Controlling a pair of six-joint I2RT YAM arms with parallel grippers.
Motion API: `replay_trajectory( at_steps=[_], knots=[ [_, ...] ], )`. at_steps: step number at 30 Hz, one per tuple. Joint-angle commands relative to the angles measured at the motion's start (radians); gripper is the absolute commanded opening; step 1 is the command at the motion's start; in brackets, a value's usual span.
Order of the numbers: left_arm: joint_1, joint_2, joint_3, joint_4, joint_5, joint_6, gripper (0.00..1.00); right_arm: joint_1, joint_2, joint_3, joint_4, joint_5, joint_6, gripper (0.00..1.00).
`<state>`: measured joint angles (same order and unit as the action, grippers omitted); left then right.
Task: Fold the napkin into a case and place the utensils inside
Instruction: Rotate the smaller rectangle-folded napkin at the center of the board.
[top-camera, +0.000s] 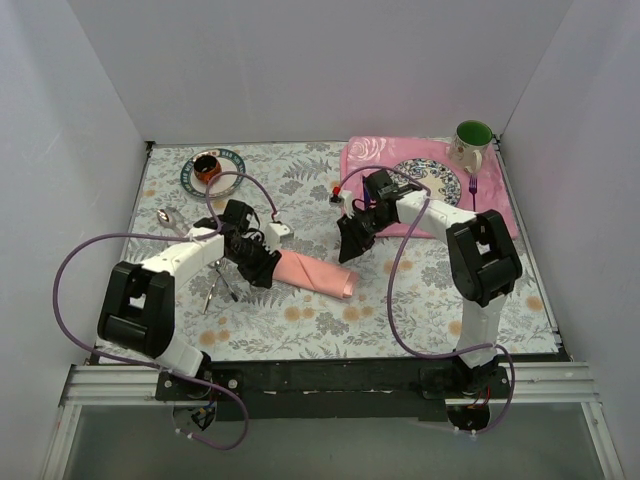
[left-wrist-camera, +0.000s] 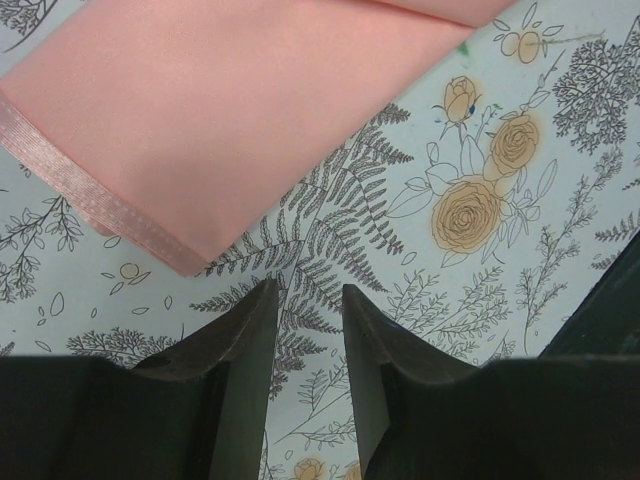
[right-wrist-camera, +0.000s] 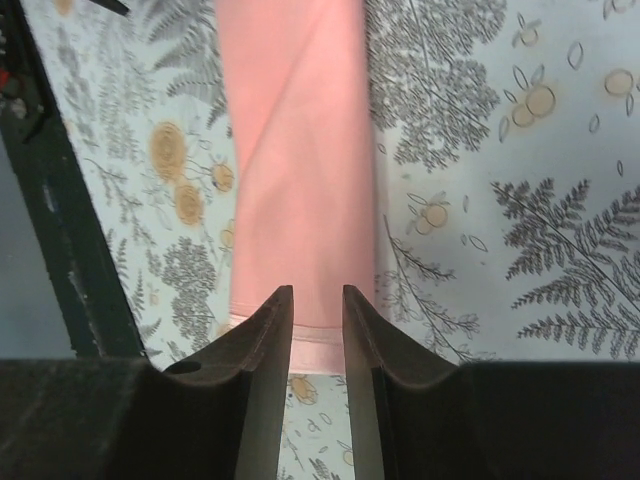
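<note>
The napkin (top-camera: 318, 274) lies folded into a narrow salmon-pink case on the floral tablecloth, between my two grippers. My left gripper (top-camera: 262, 262) hovers at its left end; in the left wrist view the cloth (left-wrist-camera: 220, 130) lies just beyond the fingers, and the gripper (left-wrist-camera: 310, 295) is open with only tablecloth in the gap. My right gripper (top-camera: 352, 240) is over the case's right end; it is open (right-wrist-camera: 318, 295), and the hemmed edge (right-wrist-camera: 300, 150) lies flat beneath the gap. A silver spoon (top-camera: 168, 218) rests at the far left. More silver utensils (top-camera: 217, 290) lie beside the left arm.
A small plate with an orange-and-black cup (top-camera: 211, 168) sits at the back left. The rose-patterned pink placemat (top-camera: 375, 155) at the back right carries a patterned plate (top-camera: 436, 182), a green-lined mug (top-camera: 471, 143) and a purple fork (top-camera: 473, 190). White walls enclose three sides.
</note>
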<state>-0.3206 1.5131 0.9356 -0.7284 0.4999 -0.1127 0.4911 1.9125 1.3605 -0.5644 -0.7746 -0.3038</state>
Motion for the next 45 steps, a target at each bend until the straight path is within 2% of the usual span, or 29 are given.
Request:
replay_trajectory(
  at_steps=[1, 3, 5, 14, 18, 23, 27, 29, 36, 40, 41, 43, 44, 45],
  knots=[
    [-0.011, 0.035, -0.017, 0.049, -0.053, -0.033, 0.31, -0.002, 0.023, 0.009, -0.020, 0.090, -0.047, 0.38],
    [-0.011, 0.061, -0.020, 0.078, -0.063, -0.059, 0.31, -0.002, 0.031, -0.021, -0.023, 0.084, -0.058, 0.41],
    [-0.009, 0.082, -0.014, 0.098, -0.080, -0.083, 0.30, -0.003, 0.028, -0.061, -0.012, 0.069, -0.070, 0.49],
    [0.003, 0.177, 0.051, 0.173, -0.107, -0.150, 0.31, 0.026, 0.016, -0.135, -0.023, -0.015, -0.107, 0.50],
    [0.006, 0.222, 0.095, 0.195, -0.106, -0.173, 0.32, 0.076, 0.000, -0.175, -0.009, -0.064, -0.090, 0.50],
    [0.009, 0.269, 0.141, 0.225, -0.087, -0.203, 0.34, 0.167, -0.041, -0.261, 0.070, -0.121, 0.000, 0.52],
    [0.009, 0.311, 0.170, 0.245, -0.058, -0.242, 0.35, 0.231, -0.084, -0.322, 0.207, -0.134, 0.145, 0.62],
    [0.011, 0.321, 0.177, 0.247, -0.041, -0.263, 0.36, 0.247, -0.083, -0.322, 0.254, -0.140, 0.175, 0.63],
    [0.084, 0.234, 0.221, 0.187, 0.063, -0.329, 0.41, 0.248, -0.101, -0.288, 0.320, -0.153, 0.216, 0.66],
    [0.190, 0.127, 0.294, 0.078, 0.120, -0.407, 0.50, 0.218, -0.156, -0.236, 0.253, -0.129, 0.175, 0.66],
    [0.248, 0.105, 0.311, 0.057, 0.123, -0.416, 0.55, 0.192, -0.203, -0.229, 0.232, -0.103, 0.142, 0.66],
    [0.296, 0.015, 0.337, 0.003, 0.083, -0.435, 0.61, 0.166, -0.257, -0.195, 0.172, -0.065, 0.111, 0.67],
    [0.316, -0.016, 0.339, -0.012, 0.065, -0.433, 0.69, 0.144, -0.311, -0.176, 0.150, -0.005, 0.071, 0.70],
    [0.362, -0.052, 0.335, -0.025, 0.022, -0.432, 0.73, 0.133, -0.337, -0.160, 0.132, 0.027, 0.052, 0.76]
  ],
)
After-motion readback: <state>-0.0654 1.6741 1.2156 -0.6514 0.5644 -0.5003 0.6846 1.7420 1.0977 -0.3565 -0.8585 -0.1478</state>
